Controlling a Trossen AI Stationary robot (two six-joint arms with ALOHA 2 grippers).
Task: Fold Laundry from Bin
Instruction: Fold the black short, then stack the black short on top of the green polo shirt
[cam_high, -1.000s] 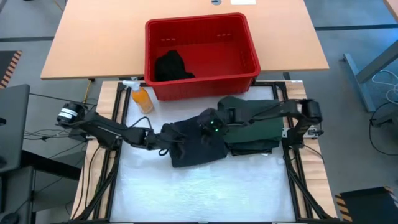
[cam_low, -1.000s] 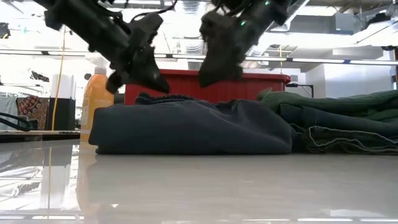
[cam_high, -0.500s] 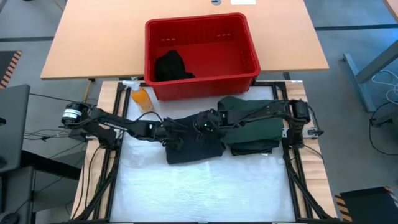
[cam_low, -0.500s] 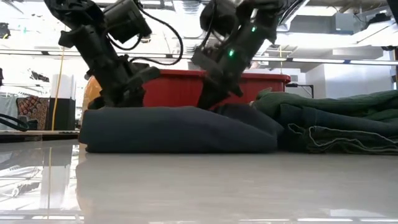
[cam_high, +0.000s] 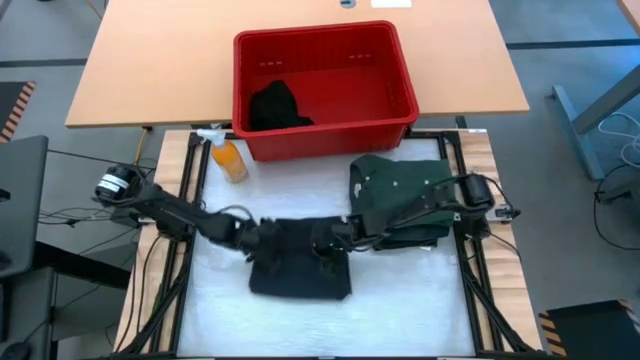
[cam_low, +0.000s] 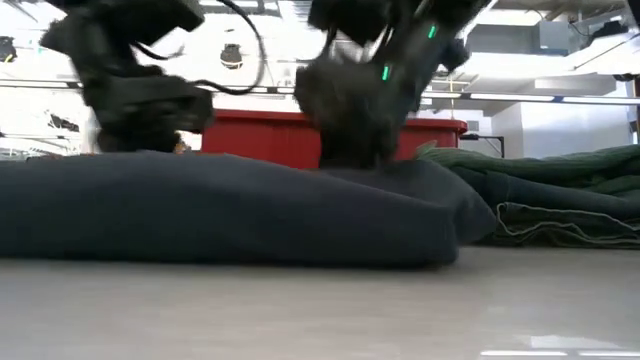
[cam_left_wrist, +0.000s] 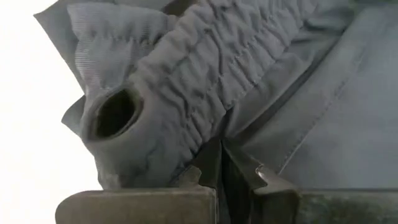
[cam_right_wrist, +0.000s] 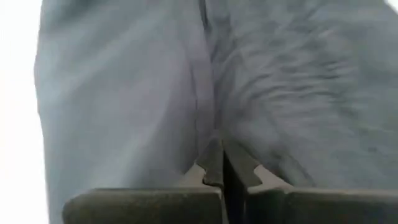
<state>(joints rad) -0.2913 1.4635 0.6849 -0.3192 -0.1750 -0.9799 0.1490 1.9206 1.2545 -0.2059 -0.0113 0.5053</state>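
White sheeting covers the work table, with a tan desk butting against it at twelve o'clock. From above, the red bin stands at twelve o'clock of the table's centre, a black cloth bunched in its left half, and an orange spray bottle stands just beside the bin's near left corner. The folded charcoal trousers lie at about six o'clock of the bin, and a folded dark green piece lies at their two o'clock, touching them. The level view hides the bin's contents but shows what the overhead one cannot: both grippers come down onto the trousers' top edge, the cloth swelling thick below them, with the green piece stacked low at three o'clock. The left gripper reaches in from nine o'clock along a low, nearly flat arm; the right gripper comes from three o'clock, its arm stretched across the green piece. Each wrist view adds the closest detail: the left fingers are pressed together on a fold beside the gathered elastic waistband, and the right fingers are likewise closed tight, pinching smooth charcoal cloth.
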